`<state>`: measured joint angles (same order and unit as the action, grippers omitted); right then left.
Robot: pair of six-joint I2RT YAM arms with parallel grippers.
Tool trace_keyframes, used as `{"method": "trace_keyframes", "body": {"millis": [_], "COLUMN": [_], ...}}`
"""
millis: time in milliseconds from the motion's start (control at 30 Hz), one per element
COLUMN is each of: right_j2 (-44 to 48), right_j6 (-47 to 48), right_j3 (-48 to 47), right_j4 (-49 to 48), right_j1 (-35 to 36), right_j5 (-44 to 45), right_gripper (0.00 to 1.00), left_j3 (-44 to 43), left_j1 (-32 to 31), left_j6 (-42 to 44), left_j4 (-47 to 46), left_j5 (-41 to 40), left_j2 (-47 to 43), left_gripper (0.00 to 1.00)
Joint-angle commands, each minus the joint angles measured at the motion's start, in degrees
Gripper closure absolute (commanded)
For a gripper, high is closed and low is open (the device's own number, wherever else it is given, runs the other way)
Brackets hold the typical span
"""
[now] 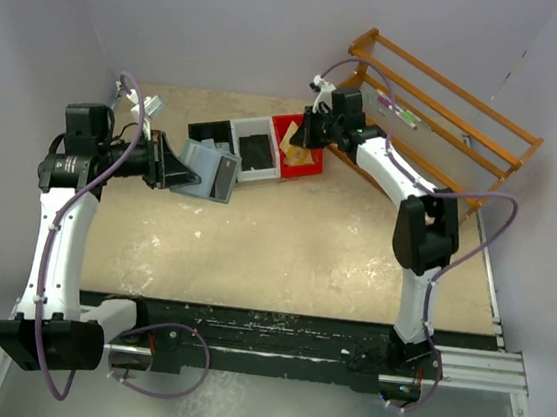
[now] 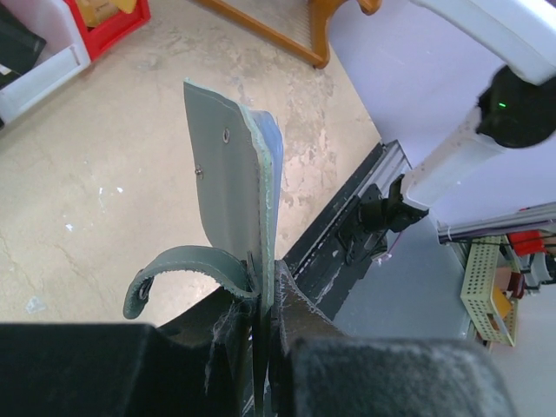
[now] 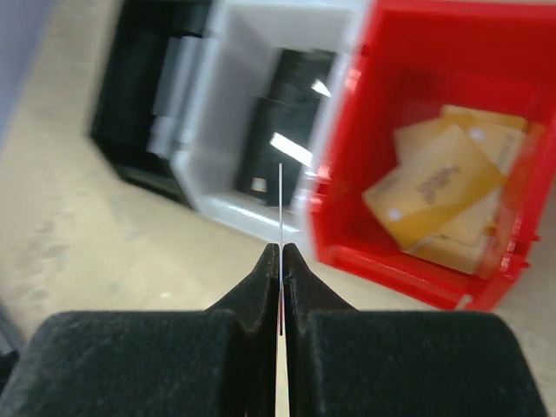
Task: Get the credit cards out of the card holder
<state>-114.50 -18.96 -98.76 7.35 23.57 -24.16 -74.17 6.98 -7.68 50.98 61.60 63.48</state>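
Observation:
My left gripper (image 2: 265,280) is shut on the lower edge of the mint-green card holder (image 2: 230,174) and holds it upright above the table, its snap tab (image 2: 174,265) curling out to the left. In the top view the card holder (image 1: 207,170) sits at my left gripper (image 1: 177,169), in front of the black bin. My right gripper (image 3: 281,254) is shut on a thin credit card (image 3: 281,204), seen edge-on as a pale line, near the front rim of the red bin (image 3: 408,265). Several tan credit cards (image 3: 439,187) lie in that bin. In the top view my right gripper (image 1: 308,140) hovers at the red bin (image 1: 309,164).
A grey-white bin (image 3: 234,213) holding a black object stands left of the red one, and a black bin (image 3: 143,104) beyond it. In the top view they line up as the grey bin (image 1: 255,151) and the black bin (image 1: 209,132). A wooden rack (image 1: 441,106) stands back right.

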Motion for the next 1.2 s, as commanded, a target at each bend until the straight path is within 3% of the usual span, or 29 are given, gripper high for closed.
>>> {"method": "trace_keyframes", "body": {"millis": [0,200,567,800,900,1167], "right_j2": [-5.5,-12.3,-21.3,-21.3,-17.8,-2.4], "right_j6": [9.1,12.0,11.8,10.4,10.4,9.7], "right_j3": [-8.7,-17.1,-23.7,-23.9,-21.2,-11.9], "right_j4": [11.2,14.0,13.2,11.2,8.6,4.0], "right_j1": [-0.6,-0.8,-0.7,-0.7,-0.8,-0.5], "right_j5": [10.4,13.6,9.9,11.0,13.2,17.7], "right_gripper": [1.00,1.00,0.99,0.71,0.60,0.42], "left_j3": [-2.6,-2.5,-2.5,-3.2,-3.3,-3.3], "left_j1": [0.1,0.2,0.1,0.2,0.1,0.1], "left_j6": [1.6,1.7,0.4,1.2,1.1,0.2], "left_j4": [-1.0,-1.1,-1.7,0.1,0.2,-0.3], "left_j5": [6.1,7.9,12.7,14.1,15.2,17.2], "left_j2": [-0.4,0.4,0.5,0.2,-0.3,-0.4], "left_gripper": [1.00,1.00,1.00,1.00,1.00,1.00]}}
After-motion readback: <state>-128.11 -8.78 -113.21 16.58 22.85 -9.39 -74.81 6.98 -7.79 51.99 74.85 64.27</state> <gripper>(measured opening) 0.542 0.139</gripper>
